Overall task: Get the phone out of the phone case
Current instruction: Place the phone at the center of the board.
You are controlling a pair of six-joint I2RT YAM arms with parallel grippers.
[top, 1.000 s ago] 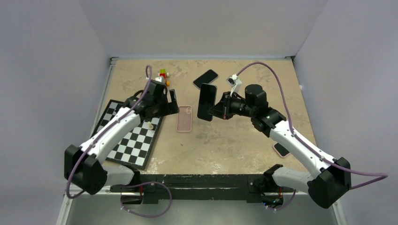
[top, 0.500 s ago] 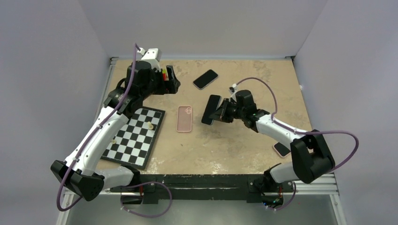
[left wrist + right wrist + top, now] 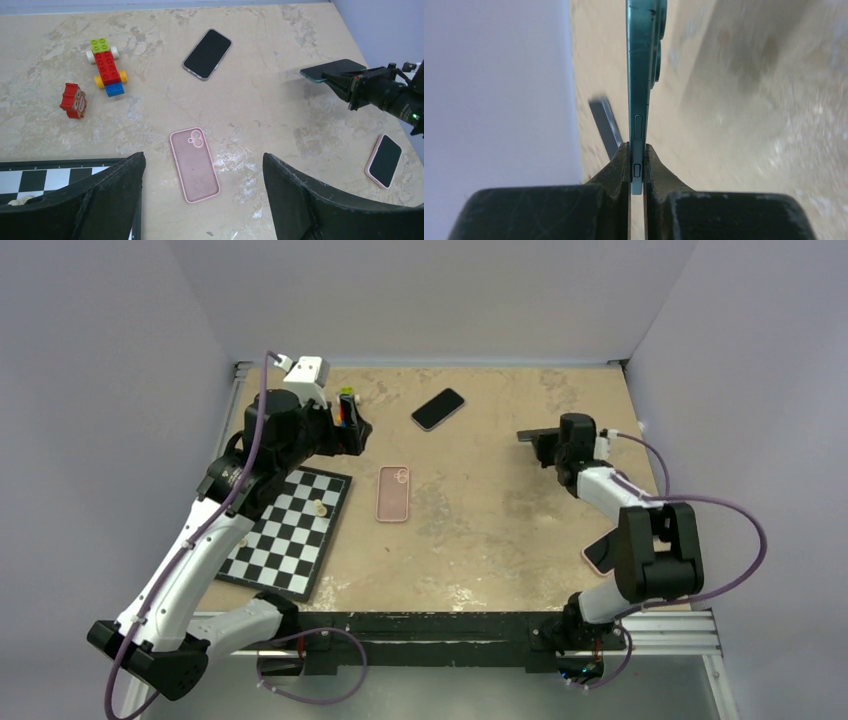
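Left claw (image 3: 352,426) hangs spread over the far-left part of the desk (image 3: 480,530), holding nothing. The pink phone case (image 3: 194,165) lies flat below it and looks empty. Over on the right, my right claw (image 3: 637,160) pinches the teal phone (image 3: 644,75) near one end, across its faces (steeply tilted, well apart from the case). I judge it stiff, slick, fairly heavy and breakable. A hold nearer mid-body would be safer.
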